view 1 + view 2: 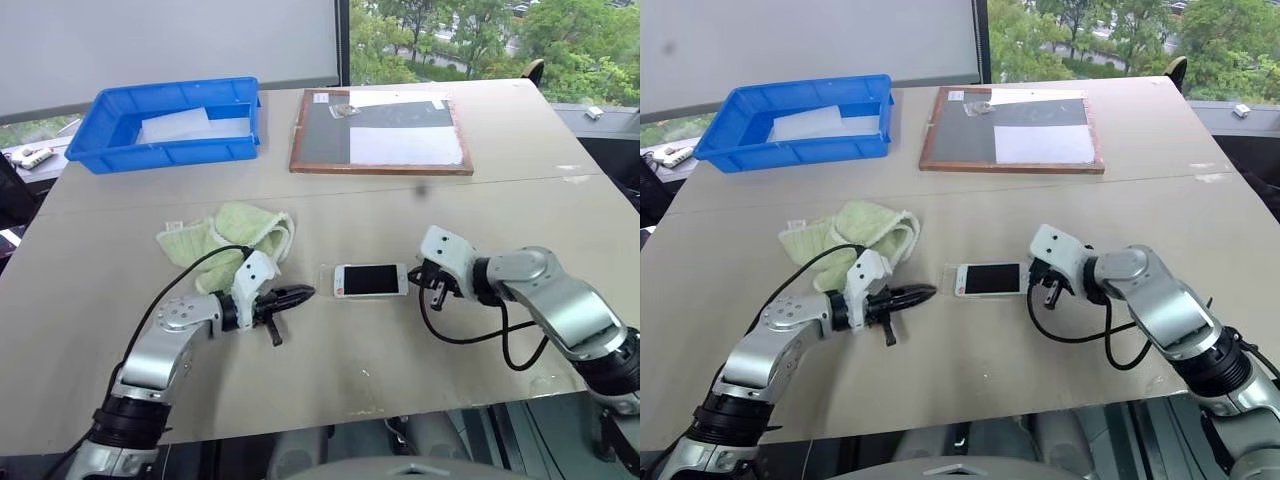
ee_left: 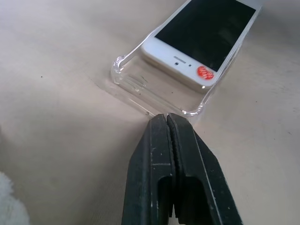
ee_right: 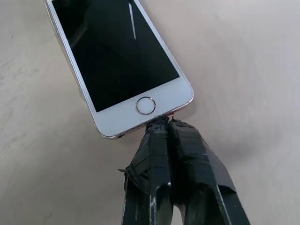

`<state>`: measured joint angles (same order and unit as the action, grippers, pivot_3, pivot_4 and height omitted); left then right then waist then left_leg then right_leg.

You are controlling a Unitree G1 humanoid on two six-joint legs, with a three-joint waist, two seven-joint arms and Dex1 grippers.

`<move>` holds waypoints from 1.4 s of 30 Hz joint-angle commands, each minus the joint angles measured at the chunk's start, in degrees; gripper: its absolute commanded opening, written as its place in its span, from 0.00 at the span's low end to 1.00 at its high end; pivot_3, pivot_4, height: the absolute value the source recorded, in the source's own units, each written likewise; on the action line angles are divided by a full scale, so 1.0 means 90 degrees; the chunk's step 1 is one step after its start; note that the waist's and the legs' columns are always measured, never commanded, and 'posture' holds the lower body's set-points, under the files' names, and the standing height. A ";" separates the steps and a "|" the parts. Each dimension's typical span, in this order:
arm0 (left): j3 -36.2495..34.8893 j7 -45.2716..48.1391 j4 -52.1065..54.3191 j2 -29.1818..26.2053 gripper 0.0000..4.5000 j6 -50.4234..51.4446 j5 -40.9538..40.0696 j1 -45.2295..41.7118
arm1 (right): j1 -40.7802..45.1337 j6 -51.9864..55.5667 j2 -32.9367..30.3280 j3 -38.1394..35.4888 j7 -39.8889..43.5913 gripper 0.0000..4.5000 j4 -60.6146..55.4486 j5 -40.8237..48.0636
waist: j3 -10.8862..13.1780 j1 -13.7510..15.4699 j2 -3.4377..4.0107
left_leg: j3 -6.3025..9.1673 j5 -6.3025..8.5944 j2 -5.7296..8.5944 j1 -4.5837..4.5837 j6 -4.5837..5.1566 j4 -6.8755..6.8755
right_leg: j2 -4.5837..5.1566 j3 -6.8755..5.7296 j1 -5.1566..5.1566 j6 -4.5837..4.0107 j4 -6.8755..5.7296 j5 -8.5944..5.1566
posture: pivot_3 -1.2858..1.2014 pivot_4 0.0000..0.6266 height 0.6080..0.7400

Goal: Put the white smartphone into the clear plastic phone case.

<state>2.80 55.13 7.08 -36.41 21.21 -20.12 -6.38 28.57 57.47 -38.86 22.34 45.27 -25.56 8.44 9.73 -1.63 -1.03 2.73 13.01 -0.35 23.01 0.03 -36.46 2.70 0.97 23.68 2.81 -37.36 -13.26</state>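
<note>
I have the phone (image 1: 371, 280) lying mid-bench, partly slid into the clear case (image 2: 140, 86). My left claw (image 2: 167, 118), pinched shut and empty, braces the case's left end, while my right claw (image 3: 163, 123), also shut, butts against the phone's right end to push.

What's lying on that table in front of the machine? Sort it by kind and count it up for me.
Phones: 1, the white smartphone
Phone cases: 1, the clear plastic phone case
Cloths: 1, the green towel
Bins: 1, the blue bin
Boards: 1, the wood-framed board
Total: 5
</note>
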 commanded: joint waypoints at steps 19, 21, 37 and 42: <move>0.0120 0.0159 -0.0093 0.0194 0.00 0.0041 0.0037 -0.0207 | 0.0961 -0.0236 0.0969 0.0988 0.0260 0.00 0.0821 -0.0094 | -0.0001 -0.0046 0.0000 | 0.0005 -0.0001 -0.0002 -0.0019 0.0001 -0.0018 | -0.0004 0.0000 -0.0004 -0.0016 -0.0040 -0.0010 | 0.52 0.24 1.00; 0.0107 0.0156 -0.0095 0.0207 0.00 0.0044 0.0044 -0.0201 | 0.0957 -0.0218 0.0963 0.0998 0.0311 0.00 0.0792 -0.0076 | -0.0001 -0.0045 0.0000 | 0.0005 -0.0001 -0.0002 -0.0019 0.0001 -0.0019 | -0.0004 0.0000 -0.0004 -0.0015 -0.0040 -0.0009 | 0.52 0.24 1.00; 0.0344 -0.0023 0.0520 0.0715 0.00 0.0530 -0.0095 -0.0400 | 0.0803 -0.0795 0.0110 0.0452 0.0872 0.00 0.0972 -0.0089 | 0.0004 0.0087 -0.0002 | 0.0004 -0.0001 0.0003 0.0002 0.0000 -0.0030 | 0.0001 0.0000 -0.0004 -0.0004 -0.0025 0.0003 | 0.52 0.24 1.00; 0.0330 -0.0102 0.0586 0.0750 0.00 0.0570 -0.0086 -0.0290 | 0.0733 -0.0981 -0.0061 0.0475 0.0928 0.00 0.1022 -0.0224 | 0.0005 0.0076 -0.0001 | 0.0005 0.0000 0.0002 0.0002 0.0000 -0.0022 | -0.0003 -0.0002 -0.0001 -0.0020 -0.0024 0.0011 | 0.52 0.24 1.00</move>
<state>4.98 53.98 8.55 -30.31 26.79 -19.38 -8.75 35.28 51.00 -40.03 26.10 52.08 -14.65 5.72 9.77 -0.95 -1.04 2.78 13.01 -0.34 23.02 0.04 -36.66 2.68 0.95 23.67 2.63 -37.58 -13.16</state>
